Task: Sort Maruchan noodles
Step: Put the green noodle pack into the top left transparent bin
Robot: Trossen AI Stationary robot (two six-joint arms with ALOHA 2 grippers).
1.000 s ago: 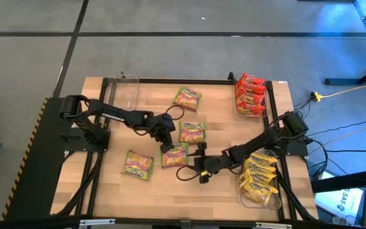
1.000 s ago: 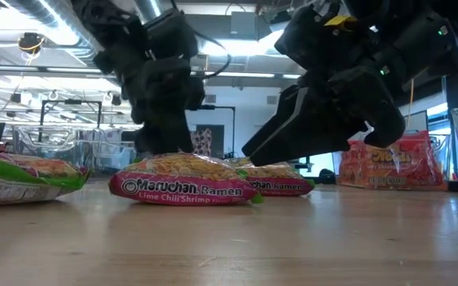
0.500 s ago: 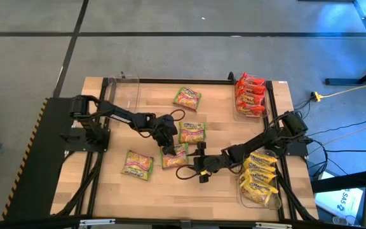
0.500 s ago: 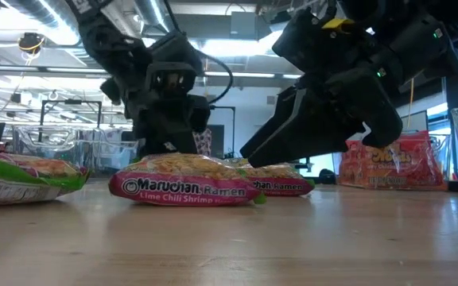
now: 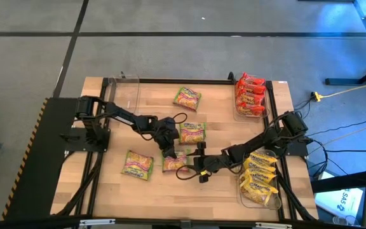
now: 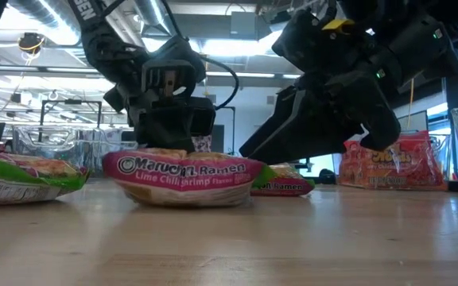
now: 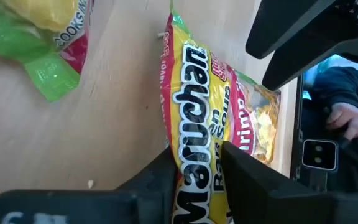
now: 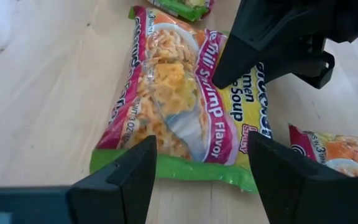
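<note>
Several green-pink Maruchan noodles packets lie flat on the wooden table: one at the far middle (image 5: 187, 97), one at the centre (image 5: 192, 132), one at the near left (image 5: 138, 164). Another packet (image 5: 175, 161) sits between my two grippers and is bowed up in the low view (image 6: 183, 176). My left gripper (image 5: 166, 150) is shut on it. My right gripper (image 5: 201, 167) stands open just right of it, touching nothing, with that packet ahead of its fingers (image 8: 201, 146). My left gripper pinches the packet's end nearest it (image 7: 197, 180) between its two fingers (image 7: 160, 180), one on each long edge. The fingers slant down from the table's left and far side. The packet is squeezed narrow and bowed upward, its underside (image 6: 185, 199) on the table.
A clear bin (image 5: 267, 95) at the far right holds red packets (image 5: 249, 95). Another bin (image 5: 278, 202) at the near right holds yellow packets (image 5: 258, 178). A clear bin (image 5: 124, 92) stands at the far left. A person's hand (image 7: 344, 115) shows beyond the table.
My left gripper has sunk toward the packet, tipped further toward level and shut on its end. The packet, flat a second ago, is now squeezed narrower and bowed up off the table along its near face. My right gripper has kept still.
</note>
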